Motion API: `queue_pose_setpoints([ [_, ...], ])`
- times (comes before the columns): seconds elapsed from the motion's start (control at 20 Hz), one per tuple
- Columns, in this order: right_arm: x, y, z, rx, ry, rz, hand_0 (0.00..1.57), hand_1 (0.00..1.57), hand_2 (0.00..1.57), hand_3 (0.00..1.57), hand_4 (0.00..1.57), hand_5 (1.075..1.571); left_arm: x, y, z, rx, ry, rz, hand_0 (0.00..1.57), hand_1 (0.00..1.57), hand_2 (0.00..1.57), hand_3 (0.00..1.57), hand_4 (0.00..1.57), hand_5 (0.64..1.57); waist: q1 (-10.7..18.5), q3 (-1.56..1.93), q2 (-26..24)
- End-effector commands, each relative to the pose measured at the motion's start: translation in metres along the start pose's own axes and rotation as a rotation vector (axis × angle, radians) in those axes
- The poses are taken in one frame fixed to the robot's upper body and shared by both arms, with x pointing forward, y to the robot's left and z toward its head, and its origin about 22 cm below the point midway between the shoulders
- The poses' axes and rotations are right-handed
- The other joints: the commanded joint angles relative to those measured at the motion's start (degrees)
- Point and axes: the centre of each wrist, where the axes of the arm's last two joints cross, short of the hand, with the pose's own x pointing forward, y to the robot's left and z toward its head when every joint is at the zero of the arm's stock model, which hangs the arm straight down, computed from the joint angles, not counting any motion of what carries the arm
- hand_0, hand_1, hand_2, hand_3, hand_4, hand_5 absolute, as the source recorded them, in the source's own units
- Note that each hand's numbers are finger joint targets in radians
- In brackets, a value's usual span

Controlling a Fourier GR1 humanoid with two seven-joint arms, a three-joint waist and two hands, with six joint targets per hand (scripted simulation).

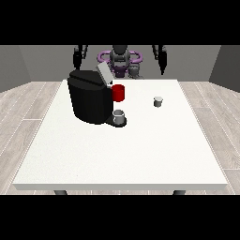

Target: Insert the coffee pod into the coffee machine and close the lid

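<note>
Table: white top (117, 154), wide and mostly bare toward the camera; everything that matters stands in its far half.
Hand at view's left: raised by the robot's shoulder (77, 57), well above and behind the machine, holding nothing — whether its fingers are curled or straight I cannot tell.
Machine: black body (90, 99) at the table's left-centre, its grey lid (104, 74) tipped up and back, so the pod slot at the top looks open and ready.
Cup: small grey cup (119, 117) on the machine's drip base, touching nothing else.
Red part: red cylinder (119, 93) just beside the machine's front, under the lid; what it is I cannot tell.
Pod: small pale pod (158, 101) upright on the table, well apart from the machine to its right, near the far right quarter.
Hand at view's right: hanging high (162, 60) beyond the table's far edge, also empty — finger state not readable.
Key relation: pod lies almost straight down and toward the camera from the hand at the view's right; from the other hand it lies across the machine.
Nearer hand: the one at the view's right, by a clear margin.
Pod axis: upright and squat, so probably a reach from above or from the side.
Stage, as I judge it: nothing begun; pod not yet grasped, lid not yet closed.
Risk: carrying the pod leftward could clip the raised lid.
</note>
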Motion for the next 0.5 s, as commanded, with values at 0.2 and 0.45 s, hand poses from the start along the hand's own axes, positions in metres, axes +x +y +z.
queue_pose_setpoints([
  [0.2,-0.003,-0.008,-0.003,-0.013,-0.024,-0.029,0.00,0.00,0.00,0.00,0.13,1.571,-0.003,0.027,-0.005,-0.069,-0.176,0.027,0.00,0.00,0.00,0.00,0.21,1.571,-0.06,1.25,1.79],
  [0.45,0.020,0.003,-0.012,-0.174,-0.201,-0.116,0.00,0.00,0.00,0.00,0.09,1.571,-0.005,0.073,-0.012,-0.031,-0.192,-0.180,0.00,0.00,0.00,0.00,0.00,1.571,-3.94,1.23,4.27],
])
